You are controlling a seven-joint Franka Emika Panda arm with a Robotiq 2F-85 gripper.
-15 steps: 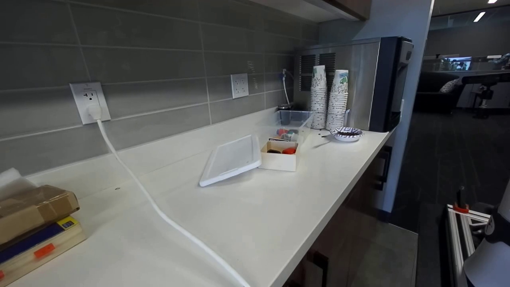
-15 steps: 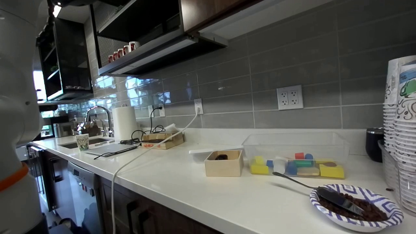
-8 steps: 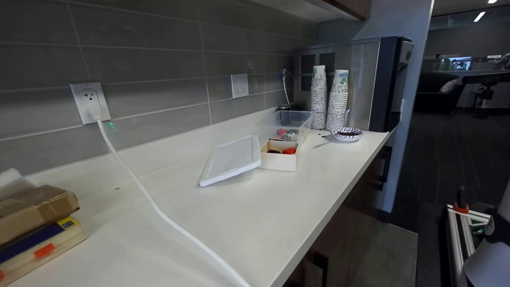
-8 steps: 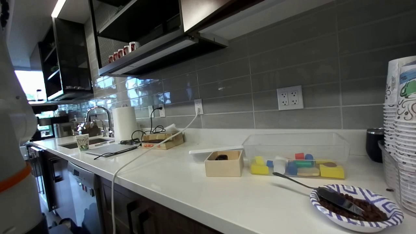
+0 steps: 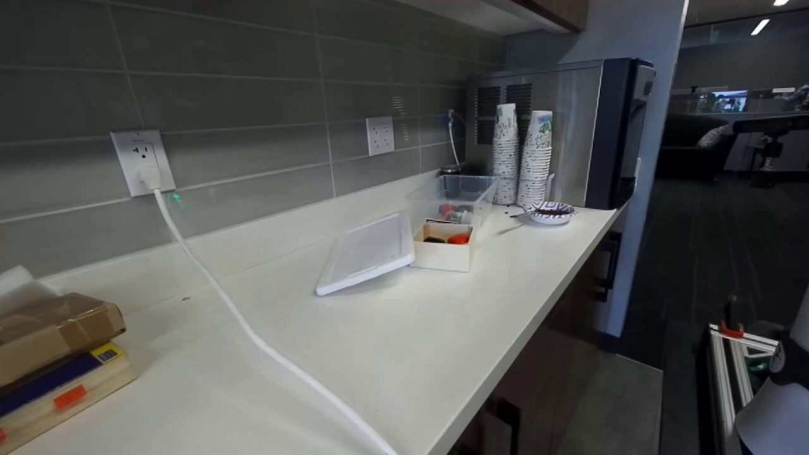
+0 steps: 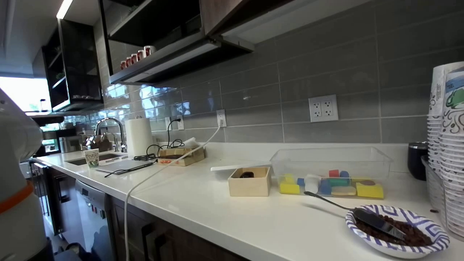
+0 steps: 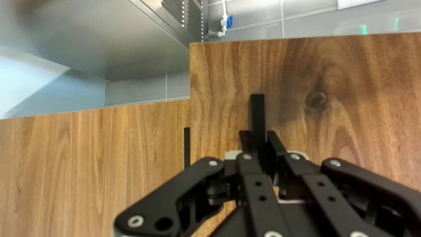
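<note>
My gripper (image 7: pixel 259 136) is shut on a slim black bar handle (image 7: pixel 257 110) in the wrist view. The handle sits on a brown wooden cabinet door (image 7: pixel 355 98). Beside it on the left is another wooden door (image 7: pixel 92 148) with its own black handle (image 7: pixel 186 148). The held door overlaps this one and seems to stand out from it. In an exterior view the wooden door (image 6: pixel 219 14) shows at the top, swung partly outward from the upper cabinet. The gripper is out of both exterior views; only parts of the arm (image 6: pixel 16 174) show.
Below the cabinets, the white counter (image 6: pixel 203 210) bears a small wooden box (image 6: pixel 249 187), a clear bin (image 6: pixel 330 163), a patterned bowl (image 6: pixel 398 250) with a dark utensil, and stacked cups (image 6: pixel 449 152). A white cable (image 5: pixel 272 351) crosses it. A steel machine (image 7: pixel 108 36) stands near the doors.
In an exterior view the cabinet door has swung outward, its lower edge now at a steeper angle. The arm has moved toward that view's left edge. Things on the counter have not moved.
</note>
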